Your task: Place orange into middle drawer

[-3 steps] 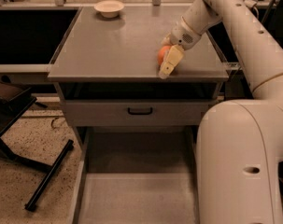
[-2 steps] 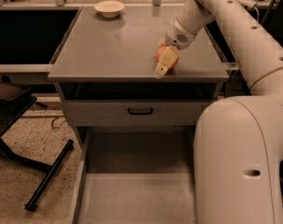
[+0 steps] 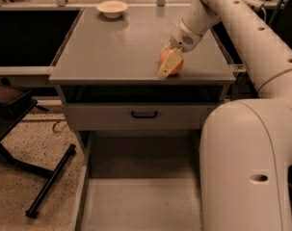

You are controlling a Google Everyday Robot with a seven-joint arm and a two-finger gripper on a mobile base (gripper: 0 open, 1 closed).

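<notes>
The orange [image 3: 176,66] rests on the grey cabinet top [image 3: 116,47] near its front right edge. My gripper [image 3: 169,62] reaches down from the upper right and is closing on the orange, with one cream finger [image 3: 167,65] across its front. The middle drawer [image 3: 140,203] is pulled out below, low in the view, with its flat grey floor bare. It lies well below and in front of the orange.
A cream-white bowl [image 3: 112,7] stands at the back left of the top. A shut drawer front with a black handle [image 3: 144,114] sits under the top. My white arm body [image 3: 249,167] fills the right. Black chair legs [image 3: 49,179] lie on the floor at left.
The gripper has shifted slightly left and toward the front edge with the orange between its fingers. The bowl and drawers have not moved.
</notes>
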